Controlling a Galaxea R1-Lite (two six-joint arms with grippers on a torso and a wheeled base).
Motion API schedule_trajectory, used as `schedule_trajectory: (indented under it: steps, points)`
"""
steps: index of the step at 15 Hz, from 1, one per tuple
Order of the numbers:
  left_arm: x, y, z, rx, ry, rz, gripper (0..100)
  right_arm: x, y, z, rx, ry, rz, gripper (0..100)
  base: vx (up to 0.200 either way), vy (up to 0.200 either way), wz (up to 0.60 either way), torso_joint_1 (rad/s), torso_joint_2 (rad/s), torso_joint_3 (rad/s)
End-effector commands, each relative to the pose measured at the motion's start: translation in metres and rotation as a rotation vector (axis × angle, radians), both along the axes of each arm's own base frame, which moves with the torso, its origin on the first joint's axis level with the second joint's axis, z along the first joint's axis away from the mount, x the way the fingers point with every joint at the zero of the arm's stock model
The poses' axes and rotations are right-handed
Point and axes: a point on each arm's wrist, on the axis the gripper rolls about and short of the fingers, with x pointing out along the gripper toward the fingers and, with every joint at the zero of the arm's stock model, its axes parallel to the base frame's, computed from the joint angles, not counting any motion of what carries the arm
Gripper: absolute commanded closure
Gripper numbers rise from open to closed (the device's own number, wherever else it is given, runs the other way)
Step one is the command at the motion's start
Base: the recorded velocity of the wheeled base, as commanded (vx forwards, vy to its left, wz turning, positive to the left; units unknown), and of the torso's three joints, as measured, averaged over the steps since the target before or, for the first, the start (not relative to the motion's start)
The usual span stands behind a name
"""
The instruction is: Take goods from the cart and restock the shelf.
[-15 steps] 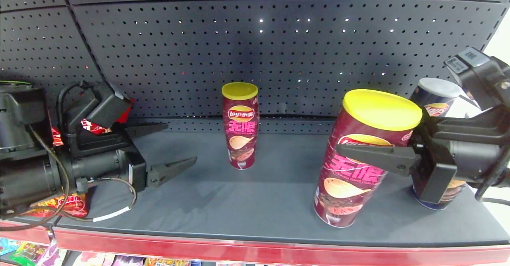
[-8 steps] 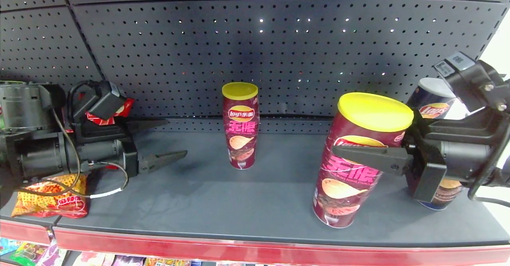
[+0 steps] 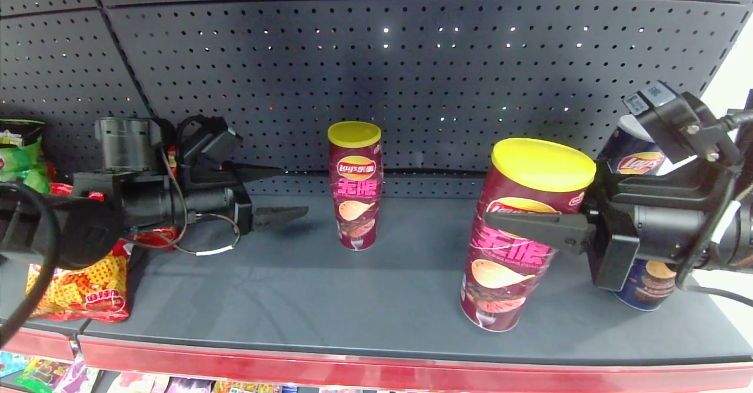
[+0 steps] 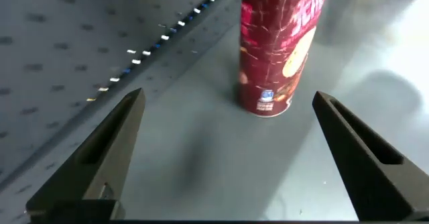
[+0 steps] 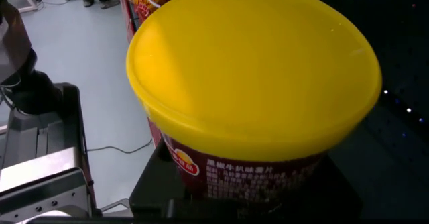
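The right gripper (image 3: 517,222) has its jaws clamped on the upper body of a yellow-lidded maroon chip can (image 3: 517,263). It holds the can tilted, right of the standing chip can (image 3: 355,187) and nearer the shelf (image 3: 353,305) front, probably to set it down alongside. Left of the standing chip can, the left gripper (image 3: 294,191) points at it with jaws apart and empty.
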Motion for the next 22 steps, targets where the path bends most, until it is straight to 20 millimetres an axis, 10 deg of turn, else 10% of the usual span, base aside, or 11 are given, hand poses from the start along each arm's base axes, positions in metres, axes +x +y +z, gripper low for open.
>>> schedule_trajectory:
  steps: [1, 22]
  points:
    - [0.015, -0.010, -0.017, 0.004, 0.037, -0.022, 0, 0.005, 0.002, -0.003, -0.001, 0.004, -0.003, 100, 0.000, 0.000, 0.00, 0.000, 0.00, 0.000]
    - [0.050, -0.083, -0.025, -0.089, 0.026, -0.148, 0, 0.004, -0.002, -0.016, -0.005, 0.055, -0.021, 100, 0.000, 0.000, 0.00, 0.000, 0.00, 0.000]
